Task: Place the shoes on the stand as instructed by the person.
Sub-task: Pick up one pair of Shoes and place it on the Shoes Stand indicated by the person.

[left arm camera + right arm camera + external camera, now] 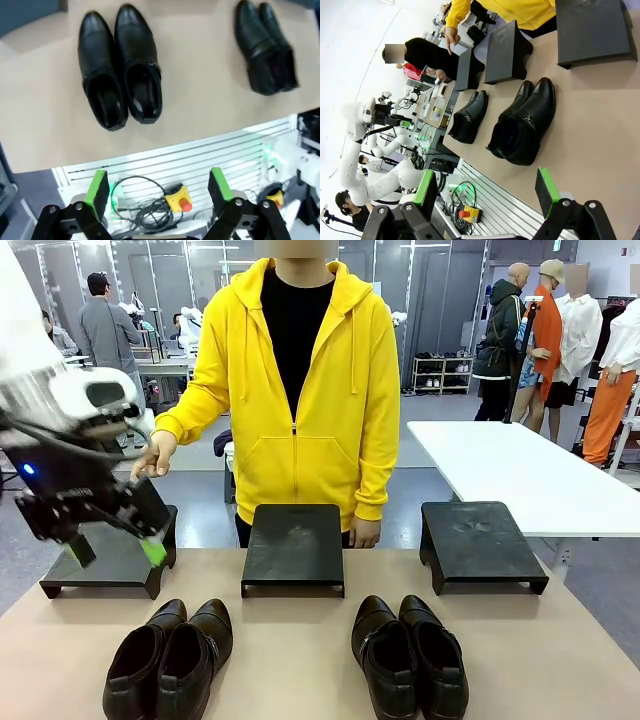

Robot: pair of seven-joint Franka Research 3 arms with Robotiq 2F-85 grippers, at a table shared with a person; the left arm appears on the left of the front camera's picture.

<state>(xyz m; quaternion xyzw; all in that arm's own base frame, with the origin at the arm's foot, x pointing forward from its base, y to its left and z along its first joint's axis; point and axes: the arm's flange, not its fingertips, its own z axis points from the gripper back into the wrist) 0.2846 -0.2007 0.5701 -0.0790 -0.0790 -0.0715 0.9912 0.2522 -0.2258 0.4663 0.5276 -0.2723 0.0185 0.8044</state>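
Observation:
Two pairs of glossy black shoes stand on the tan table, the left pair (170, 660) and the right pair (408, 655), toes toward the person (300, 370) in the yellow hoodie. The person's hand (152, 458) points down at the left stand (105, 565). My left gripper (117, 552) hangs open high above the table's near edge, holding nothing. In the left wrist view the gripper (159, 187) is open over the table's near edge, the shoes (120, 65) ahead of it. My right gripper (486, 187) is open and apart from the nearer pair (522, 122).
Two more black stands sit across the table, the middle one (293, 545) and the right one (480, 540). A white table (520, 470) stands behind at the right. Below the near table edge are an aluminium frame, cables and a yellow emergency stop button (181, 200).

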